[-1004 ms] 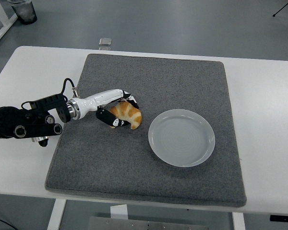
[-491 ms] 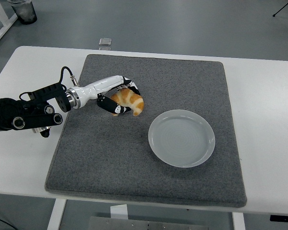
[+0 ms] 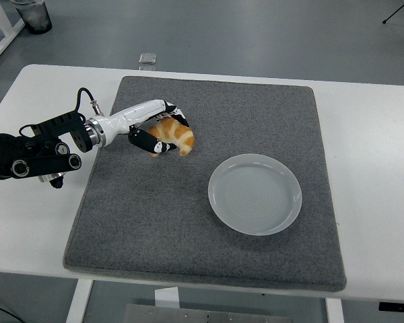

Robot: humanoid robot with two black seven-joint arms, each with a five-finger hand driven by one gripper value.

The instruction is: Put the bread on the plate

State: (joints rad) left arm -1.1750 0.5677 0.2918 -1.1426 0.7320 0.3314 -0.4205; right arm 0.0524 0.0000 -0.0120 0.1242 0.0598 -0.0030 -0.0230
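Now that the left hand (image 3: 159,132) has risen and drawn back toward the far left of the grey mat (image 3: 209,235), the croissant (image 3: 176,137) it carries sits higher and farther from the near edge than it did a second ago, when it lay low on the mat close to the plate's left side. The fingers are curled round the pastry from the far and near sides, thumb on its near side, so the grasp looks firm and the bread appears clear of the mat, though the gap beneath it cannot be judged for certain. The pale grey plate (image 3: 254,194) lies empty, right of and nearer than the croissant, and apart from it. So the pick-up seems done and the carry is the step in hand; the lift has taken the bread slightly away from its goal, and what remains is a move right and toward the near side, then a gentle lowering onto the plate. On the white worktop (image 3: 370,175) no right arm shows.
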